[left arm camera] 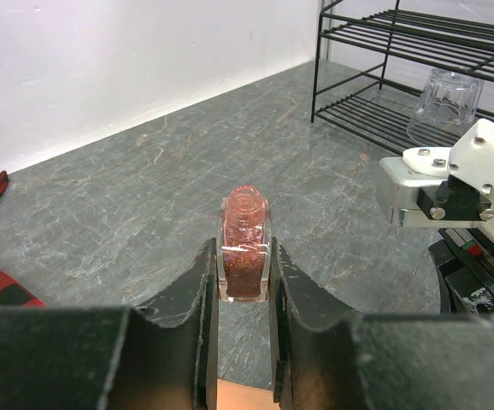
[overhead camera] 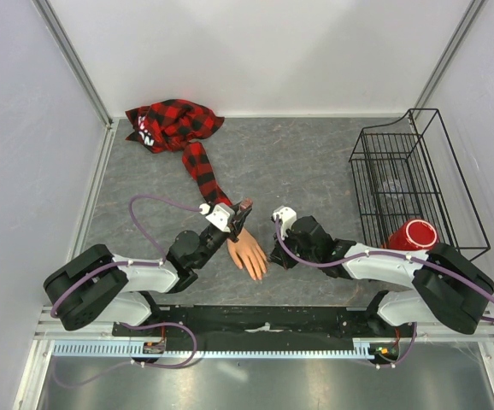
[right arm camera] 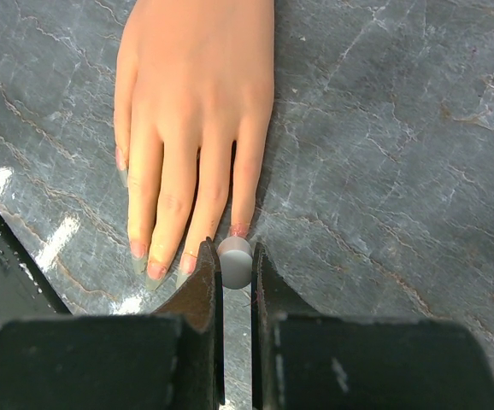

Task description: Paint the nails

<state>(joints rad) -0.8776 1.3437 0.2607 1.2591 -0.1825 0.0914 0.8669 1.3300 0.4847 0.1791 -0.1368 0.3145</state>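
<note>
The peach mannequin hand (overhead camera: 249, 251) lies flat on the grey table, coming out of a red-and-black plaid sleeve (overhead camera: 200, 164). In the right wrist view its nails (right arm camera: 155, 269) point toward me; the little finger's nail (right arm camera: 239, 230) looks reddish. My right gripper (right arm camera: 236, 265) is shut on the white cap (right arm camera: 235, 260) of the polish brush, held right at that little fingertip. My left gripper (left arm camera: 244, 273) is shut on the open bottle of reddish glitter polish (left arm camera: 244, 249), held above the table beside the hand's wrist (overhead camera: 240, 213).
A black wire rack (overhead camera: 414, 175) stands at the right, with a clear glass (left arm camera: 449, 96) inside and a red cup (overhead camera: 412, 234) at its near end. The plaid shirt is bunched at the back left (overhead camera: 172, 122). White walls enclose the table.
</note>
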